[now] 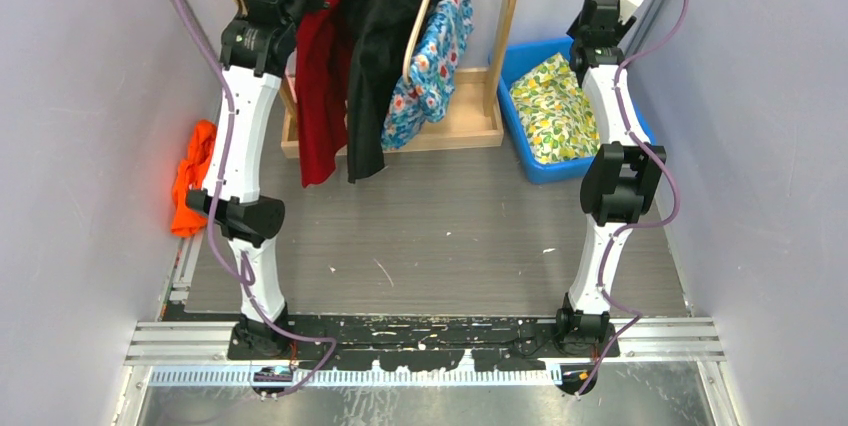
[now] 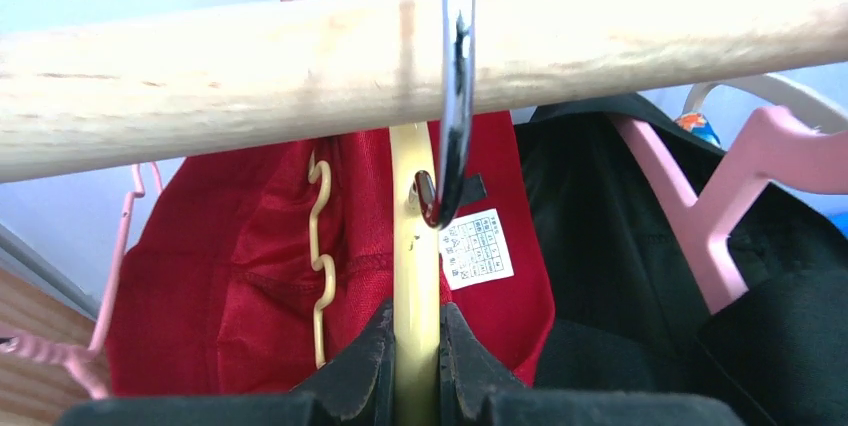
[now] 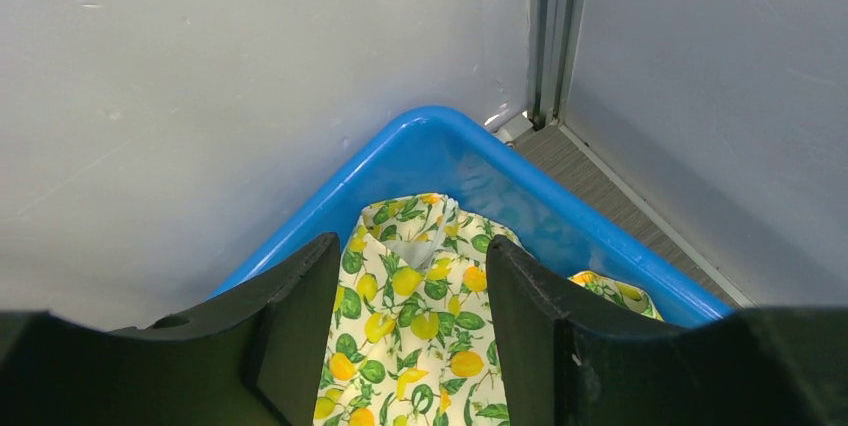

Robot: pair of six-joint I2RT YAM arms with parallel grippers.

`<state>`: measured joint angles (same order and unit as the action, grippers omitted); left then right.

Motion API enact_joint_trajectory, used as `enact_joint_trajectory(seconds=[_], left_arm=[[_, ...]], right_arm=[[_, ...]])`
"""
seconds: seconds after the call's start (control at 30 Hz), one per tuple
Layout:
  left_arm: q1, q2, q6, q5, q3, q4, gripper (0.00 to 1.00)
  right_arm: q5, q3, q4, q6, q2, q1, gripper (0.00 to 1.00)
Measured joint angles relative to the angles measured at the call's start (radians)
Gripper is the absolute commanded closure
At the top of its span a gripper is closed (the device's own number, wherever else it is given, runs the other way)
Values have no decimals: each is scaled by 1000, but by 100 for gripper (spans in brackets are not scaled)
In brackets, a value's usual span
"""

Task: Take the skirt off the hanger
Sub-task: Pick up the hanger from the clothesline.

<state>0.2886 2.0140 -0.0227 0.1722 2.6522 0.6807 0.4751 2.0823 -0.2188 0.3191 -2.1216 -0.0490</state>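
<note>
Left gripper (image 2: 415, 336) clamped on flat neck of cream plastic hanger (image 2: 414, 246). Red skirt (image 2: 230, 276) right behind it, fine woven cloth, hanging under rail at rack's left end. White care label (image 2: 478, 246) on skirt: blue symbols, print too small to read. Shiny metal hook (image 2: 457, 96) over round pale wooden rail (image 2: 250, 66). Right gripper (image 3: 410, 271) spread, empty, above lemon-print fabric (image 3: 420, 346) in glossy blue plastic bin (image 3: 440, 126).

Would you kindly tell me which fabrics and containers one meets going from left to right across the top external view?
orange cloth → red garment → black garment → floral garment → blue bin, with the lemon-print fabric lying in it.
</note>
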Motion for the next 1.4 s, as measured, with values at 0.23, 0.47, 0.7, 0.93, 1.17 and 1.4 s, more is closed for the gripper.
enact_joint_trajectory(seconds=[0.23, 0.47, 0.7, 0.93, 1.17, 1.4], left_arm=[[0, -35, 1, -9, 0, 10, 100], [-1, -103, 0, -13, -118, 10, 100], [-1, -238, -18, -42, -313, 51, 100], [-1, -345, -25, -100, -412, 91, 100], [-1, -557, 7, -148, -626, 163, 100], [-1, -787, 50, -168, -776, 250, 100]], right_arm=[[-3, -1, 0, 3, 0, 0, 40], [-6, -3, 0, 6, 0, 0, 41], [-6, -18, 0, 6, 0, 0, 44], [-78, -20, -15, 6, 0, 6, 46], [-213, -71, -56, 14, 46, 50, 48], [-278, -162, -74, -30, 217, 229, 44]])
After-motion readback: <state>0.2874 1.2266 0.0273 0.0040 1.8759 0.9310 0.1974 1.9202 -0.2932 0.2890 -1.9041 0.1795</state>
